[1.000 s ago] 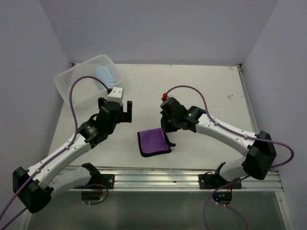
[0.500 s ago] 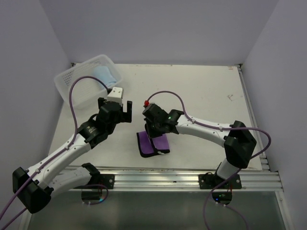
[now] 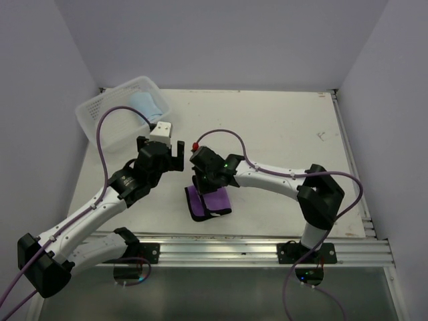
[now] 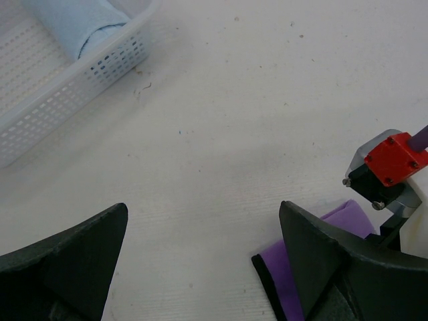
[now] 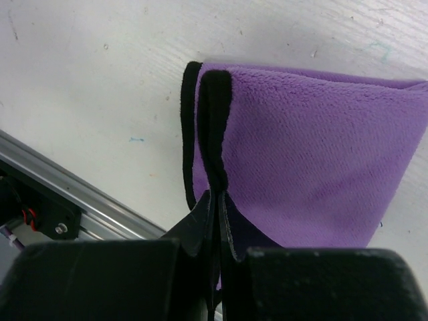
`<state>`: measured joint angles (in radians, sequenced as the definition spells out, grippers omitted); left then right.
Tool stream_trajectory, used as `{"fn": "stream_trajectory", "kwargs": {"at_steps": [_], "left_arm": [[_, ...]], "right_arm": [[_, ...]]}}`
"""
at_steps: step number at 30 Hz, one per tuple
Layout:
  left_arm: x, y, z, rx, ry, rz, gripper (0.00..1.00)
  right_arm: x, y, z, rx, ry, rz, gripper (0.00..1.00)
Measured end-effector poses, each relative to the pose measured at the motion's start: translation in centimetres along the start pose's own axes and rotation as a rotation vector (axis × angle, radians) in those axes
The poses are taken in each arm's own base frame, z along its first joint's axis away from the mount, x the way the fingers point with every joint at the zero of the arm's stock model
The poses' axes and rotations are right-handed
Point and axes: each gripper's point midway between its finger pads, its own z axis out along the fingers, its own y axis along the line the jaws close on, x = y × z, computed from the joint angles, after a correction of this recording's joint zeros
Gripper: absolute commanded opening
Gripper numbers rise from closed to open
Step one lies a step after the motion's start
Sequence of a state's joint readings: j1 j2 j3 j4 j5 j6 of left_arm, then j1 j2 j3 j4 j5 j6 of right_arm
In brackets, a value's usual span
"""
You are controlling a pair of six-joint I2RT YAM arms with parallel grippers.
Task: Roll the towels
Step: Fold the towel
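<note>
Count: two towels, two grippers, one basket.
Purple towel: lower centre of the top view, on the table near its front edge. It is fleecy purple with a black hem and folded, with its right edge doubled over.
Right gripper: pinched tight on the purple towel's black hem.
Left gripper: fingers spread wide, holding nothing, above bare table just left of the purple towel.
Blue towel: light blue, rolled, lying inside the basket.
Basket: white lattice, upper left of the top view.
</note>
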<state>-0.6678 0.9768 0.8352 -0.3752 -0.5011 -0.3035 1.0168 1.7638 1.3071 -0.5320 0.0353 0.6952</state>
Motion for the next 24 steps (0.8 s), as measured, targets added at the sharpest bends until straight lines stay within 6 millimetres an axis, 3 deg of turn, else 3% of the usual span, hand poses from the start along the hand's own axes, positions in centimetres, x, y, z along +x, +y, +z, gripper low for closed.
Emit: {"fn": "stream_trajectory", "kwargs": {"at_steps": [19,22,24], "left_arm": [[0.3,-0.3,-0.1,0.007,0.015,-0.046,0.98],[0.2,-0.5,-0.4,0.017,0.037,-0.067,0.96],[-0.5,-0.7,-0.7,0.029,0.037,-0.084,0.87]], "right_arm": [[1.7,1.9,2.9,-0.043,0.04,0.006,0.0],[1.7,1.9,3.0,-0.044,0.038,0.007,0.0],[1.8,1.9,3.1,-0.044,0.037,0.01,0.0]]}}
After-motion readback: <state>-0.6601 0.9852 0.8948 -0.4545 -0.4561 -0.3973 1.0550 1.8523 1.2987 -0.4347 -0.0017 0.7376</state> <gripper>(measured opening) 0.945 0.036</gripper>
